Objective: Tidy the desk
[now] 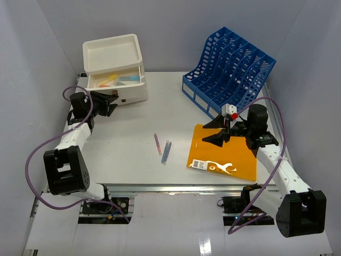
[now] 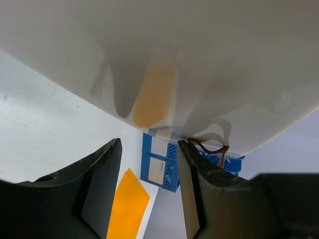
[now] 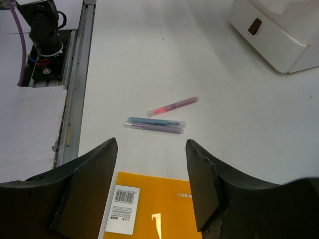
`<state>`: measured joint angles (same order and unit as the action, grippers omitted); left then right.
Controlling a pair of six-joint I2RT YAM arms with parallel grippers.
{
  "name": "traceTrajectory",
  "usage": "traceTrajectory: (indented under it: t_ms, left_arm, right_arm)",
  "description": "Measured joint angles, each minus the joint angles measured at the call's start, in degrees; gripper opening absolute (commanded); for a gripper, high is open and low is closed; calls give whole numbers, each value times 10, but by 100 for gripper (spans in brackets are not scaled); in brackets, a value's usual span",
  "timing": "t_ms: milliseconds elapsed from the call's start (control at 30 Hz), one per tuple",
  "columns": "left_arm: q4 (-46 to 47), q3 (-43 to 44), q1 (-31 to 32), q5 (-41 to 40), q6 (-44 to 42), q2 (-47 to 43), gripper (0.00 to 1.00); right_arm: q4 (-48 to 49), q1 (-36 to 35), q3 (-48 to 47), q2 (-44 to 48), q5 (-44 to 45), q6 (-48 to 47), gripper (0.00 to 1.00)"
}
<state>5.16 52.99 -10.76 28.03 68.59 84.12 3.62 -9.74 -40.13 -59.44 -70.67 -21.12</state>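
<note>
L fingers point(image 2: 99, 184) apart, empty, just beside white drawer box point(image 1: 130, 95), far-left on desk point(image 1: 133, 128). R fingers point(image 3: 94, 184) wide, empty, over orange folder point(image 1: 229, 152). My guess: go for the folder, so approach low, pinch its edge, and avoid the pens point(image 1: 162, 149).

I see the drawer box point(image 2: 199, 59) only as a blur on left wrist; overhead, my right pincer point(image 1: 208, 134) covers a corner of the orange folder point(image 1: 226, 157).

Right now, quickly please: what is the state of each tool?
Left tool: open, holding nothing.
Right tool: open, holding nothing.
</note>
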Motion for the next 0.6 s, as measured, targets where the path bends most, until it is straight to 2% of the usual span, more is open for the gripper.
traceTrajectory:
  t_ms: [200, 433, 600]
  left_arm:
    - [13, -52, 0, 15, 19, -13, 60]
    - [44, -53, 0, 29, 49, -13, 61]
    - [61, -31, 7, 31, 74, -5, 68]
  right_arm:
    - [0, 0, 3, 0, 0, 0, 64]
    - [0, 0, 6, 0, 0, 0, 64]
    - [0, 0, 6, 0, 1, 0, 64]
